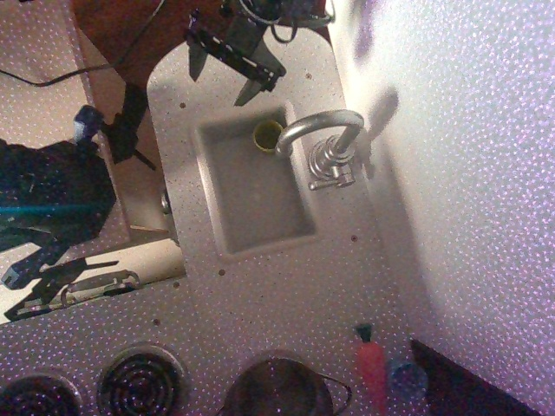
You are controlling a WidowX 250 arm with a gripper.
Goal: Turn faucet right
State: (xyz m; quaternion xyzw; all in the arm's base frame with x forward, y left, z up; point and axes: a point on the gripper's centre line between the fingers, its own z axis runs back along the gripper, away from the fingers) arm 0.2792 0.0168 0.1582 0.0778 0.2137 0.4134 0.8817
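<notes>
While nothing yet touches the tap, the job of turning it right looks unstarted. Along the counter's left edge, dark equipment and trailing cables (52,186) crowd the margin, and two coiled black stove burners (139,381) sit at its near left corner. Moving right, the recessed grey rectangular sink basin (260,208) occupies the counter's middle, with a small yellow-green cup (267,134) standing in its far right corner. Above the basin's far edge hovers the black two-fingered robot gripper (227,76), its fingers spread apart and holding nothing, well clear of its target. Just beside the basin's right rim stands the small shiny silver faucet (328,149), its curved gooseneck spout arching out over the cup and its short lever jutting toward the near edge. Open counter between gripper and spout appears to offer an unobstructed approach; the speckled white wall (451,173) close along the right edge leaves little room behind the tap. A round metal pot (277,390) and a toy carrot (371,368) lie at the near edge.
</notes>
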